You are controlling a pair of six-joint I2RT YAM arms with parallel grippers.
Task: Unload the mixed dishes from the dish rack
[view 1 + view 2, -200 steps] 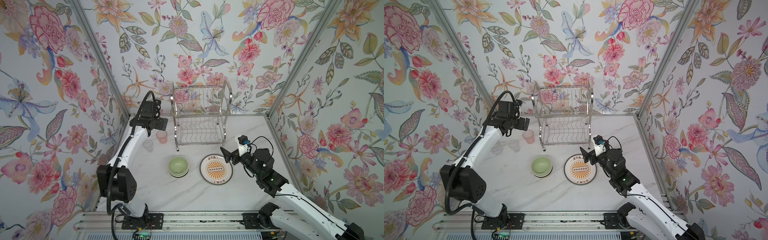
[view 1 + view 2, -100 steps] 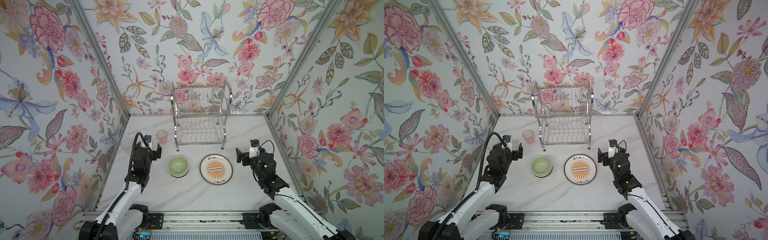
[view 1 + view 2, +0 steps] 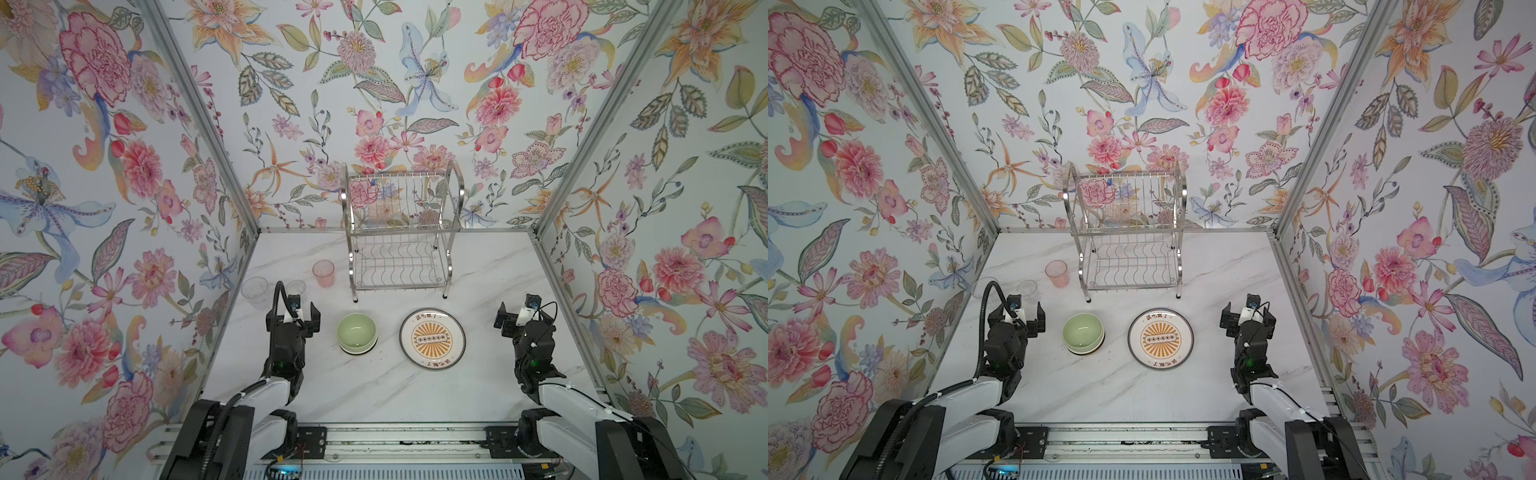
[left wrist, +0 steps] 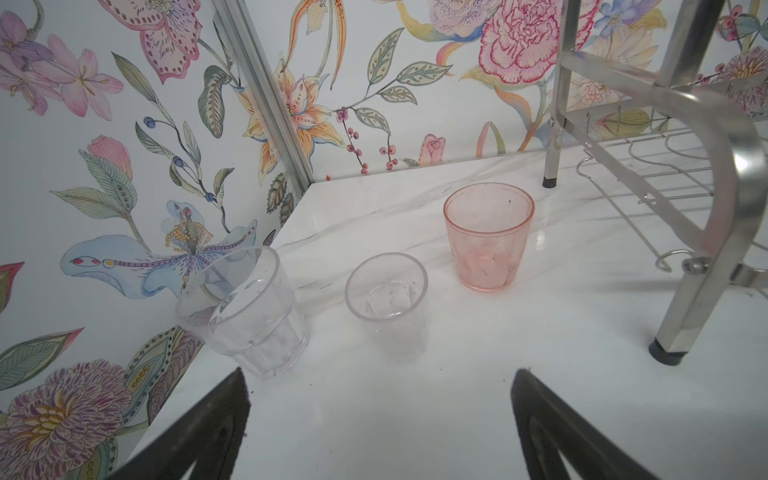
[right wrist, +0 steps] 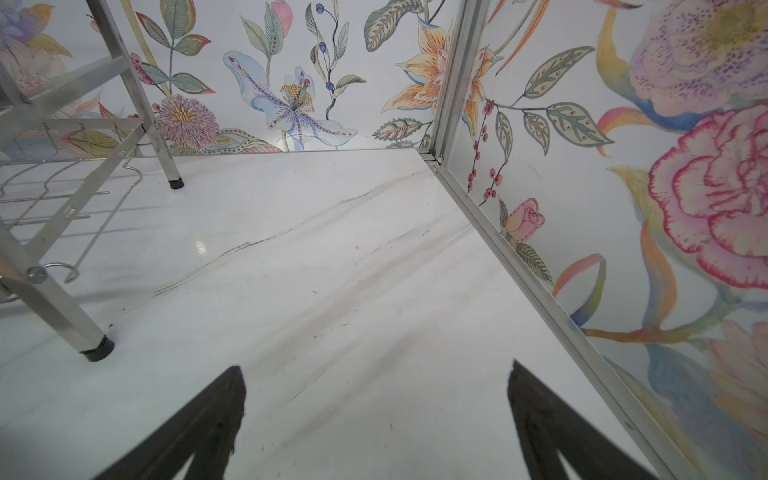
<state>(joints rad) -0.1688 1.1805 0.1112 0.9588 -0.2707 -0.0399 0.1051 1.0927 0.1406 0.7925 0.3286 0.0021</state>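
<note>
Both arms are pulled back to the front of the tabletop (image 3: 386,395). My left pincer (image 3: 293,316) and right pincer (image 3: 1248,318) are both spread wide, with nothing in either.

The dish rack (image 3: 399,232) sits dead ahead at the back wall, between the two arms, with its long axis running across the view. Neither arm is clearly nearer. Both tiers look bare, only wallpaper showing through the wires.

The dishes are all on the tabletop:
- The green bowl (image 3: 356,332) and sunburst plate (image 3: 432,338) sit side by side in front of the rack.
- The pink cup (image 4: 488,237) is just beside the rack's left leg.
- Two clear cups (image 4: 245,311) (image 4: 386,299) stand right ahead of my left pincer.

Change from a second ago: the left arm was stretched out over the pink cup by the rack and the right hovered at the plate's edge. Both have retracted since. The dishes haven't moved.

Unload looks done, with no pick target left.
</note>
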